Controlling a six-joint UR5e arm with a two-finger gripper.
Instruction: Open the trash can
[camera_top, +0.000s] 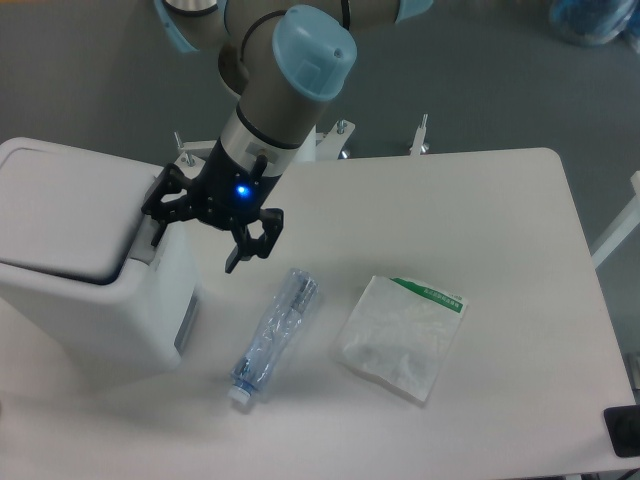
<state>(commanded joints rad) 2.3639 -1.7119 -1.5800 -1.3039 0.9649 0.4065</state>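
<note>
Sat at the bench's (520, 200) left edge: the bin (90, 300), lid (60, 215) down and flat, not yet opened. Hung at the lid's right edge: the gripper (197, 240), fingers (243, 250) spread wide, pinching nothing. Reached down by the bin's right wall with 1 finger; pointed out over bare bench with the other. Could not tell whether that finger touched the bin. Judged the step in hand as lining up on the release at the lid's right edge. Best done by bringing 1 fingertip squarely over the button strip, then pressing straight down, slowly, with no sideways shove against a light plastic body likely to slide. Kept well in mind: a hinged lid apparently swinging up and away from the arm, so wrist better held low and to the right, outside that arc. Lay near on the right: a crushed bottle (277, 335), cap toward the camera, and further right a white packet (402, 335), both apart from the bin. Left open for retreat: the bare strip behind the bottle, toward the far edge.
</note>
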